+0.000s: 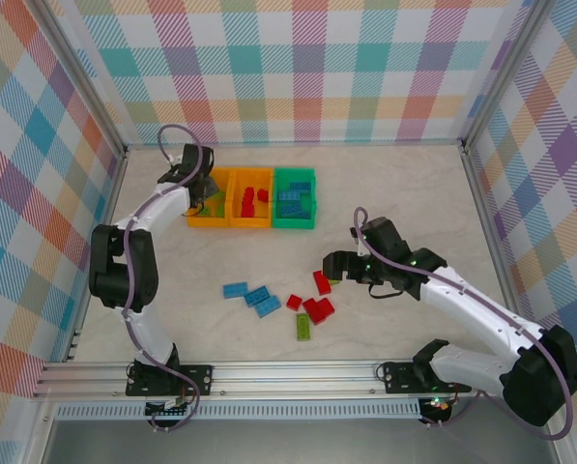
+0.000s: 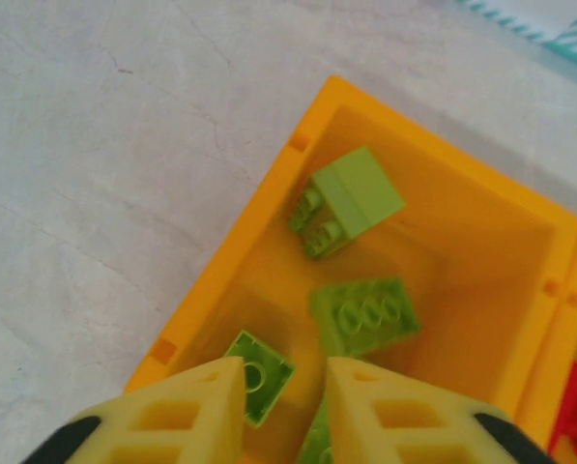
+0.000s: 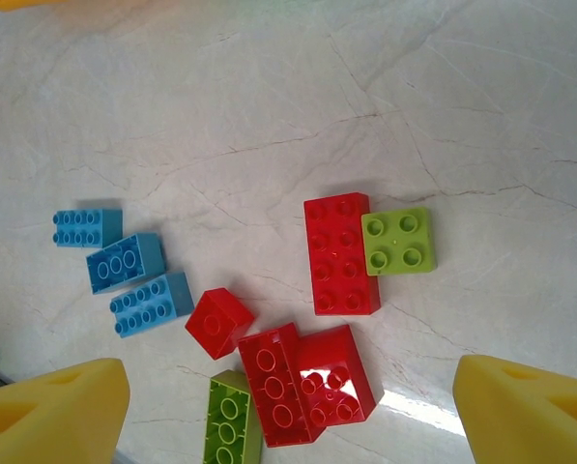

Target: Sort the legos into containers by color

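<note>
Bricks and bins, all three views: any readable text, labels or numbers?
No readable text anywhere. The bricks and bins carry no print, labels or numbers; any embossing on the studs is too small to make out.

Pastel plaid in pink, teal, orange and lilac is seen on the walls. The table is pale cream, veined grey like marble. Lime green legos are held in the left orange bin, red legos in the middle orange bin, and blue legos in the green bin. Loose blue bricks, loose red bricks and loose lime green bricks are also shown. Yellow fingers are borne by the left gripper and the right gripper.
</note>
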### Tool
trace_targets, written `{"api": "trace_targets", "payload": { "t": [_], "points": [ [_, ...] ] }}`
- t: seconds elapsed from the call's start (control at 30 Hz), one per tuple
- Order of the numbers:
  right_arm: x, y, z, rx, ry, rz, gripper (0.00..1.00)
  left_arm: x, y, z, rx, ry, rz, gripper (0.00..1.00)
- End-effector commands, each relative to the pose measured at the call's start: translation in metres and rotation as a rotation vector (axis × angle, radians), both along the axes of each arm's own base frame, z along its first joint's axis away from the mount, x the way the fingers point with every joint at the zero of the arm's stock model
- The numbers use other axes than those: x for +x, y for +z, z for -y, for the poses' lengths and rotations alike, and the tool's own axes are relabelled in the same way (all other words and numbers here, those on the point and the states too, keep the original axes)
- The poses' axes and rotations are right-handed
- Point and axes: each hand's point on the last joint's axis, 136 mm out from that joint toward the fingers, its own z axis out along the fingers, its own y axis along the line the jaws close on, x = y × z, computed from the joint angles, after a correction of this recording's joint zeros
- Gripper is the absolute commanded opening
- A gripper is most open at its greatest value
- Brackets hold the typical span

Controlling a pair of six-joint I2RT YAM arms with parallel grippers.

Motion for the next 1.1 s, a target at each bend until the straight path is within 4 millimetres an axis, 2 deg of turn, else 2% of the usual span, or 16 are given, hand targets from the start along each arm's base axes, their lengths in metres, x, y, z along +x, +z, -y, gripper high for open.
{"api": "trace_targets", "payload": {
  "t": [0.0, 0.1, 0.13, 0.23, 0.33, 0.4, 0.5, 0.57, 0.63, 0.73, 0.77, 0.83, 0.93, 1.07],
  "points": [
    [0.006, 0.009, -0.005, 0.01, 0.008, 0.021, 0.87, -0.006, 0.04, 0.003, -0.036, -0.039, 0.068, 0.33],
    [0.006, 0.014, -0.015, -0.006, 0.041, 0.032, 0.87, -0.031, 0.068, 0.014, -0.102, -0.094, 0.125, 0.31],
    [0.005, 0.017, -0.021, -0.017, 0.061, 0.043, 0.87, -0.044, 0.079, 0.023, -0.129, -0.137, 0.151, 0.31],
    [0.001, 0.018, -0.046, -0.055, 0.141, 0.058, 0.87, -0.091, 0.105, 0.065, -0.158, -0.353, 0.214, 0.35],
    [-0.005, 0.012, -0.081, -0.111, 0.248, 0.064, 0.87, -0.144, 0.119, 0.09, -0.044, -0.564, 0.213, 0.38],
    [-0.011, 0.003, -0.105, -0.139, 0.331, 0.057, 0.87, -0.173, 0.127, 0.084, 0.065, -0.634, 0.213, 0.39],
    [-0.02, -0.017, -0.14, -0.178, 0.446, 0.032, 0.89, -0.207, 0.133, 0.054, 0.205, -0.632, 0.192, 0.41],
    [-0.027, -0.028, -0.161, -0.218, 0.505, 0.015, 0.97, -0.23, 0.132, 0.04, 0.264, -0.655, 0.158, 0.45],
    [-0.028, -0.04, -0.175, -0.273, 0.513, 0.003, 1.0, -0.25, 0.125, 0.035, 0.292, -0.711, 0.131, 0.53],
    [-0.031, -0.063, -0.197, -0.317, 0.516, -0.028, 1.0, -0.276, 0.113, 0.037, 0.295, -0.807, 0.12, 0.76],
    [-0.03, -0.071, -0.202, -0.335, 0.507, -0.031, 1.0, -0.28, 0.114, 0.038, 0.29, -0.823, 0.155, 0.82],
    [-0.025, -0.082, -0.209, -0.363, 0.485, -0.03, 1.0, -0.288, 0.111, 0.039, 0.3, -0.849, 0.212, 0.89],
    [-0.018, -0.095, -0.218, -0.395, 0.464, -0.032, 1.0, -0.288, 0.109, 0.022, 0.354, -0.76, 0.258, 0.93],
    [-0.013, -0.111, -0.217, -0.448, 0.444, -0.043, 0.99, -0.288, 0.102, 0.017, 0.377, -0.744, 0.25, 0.94]
  ]
}}
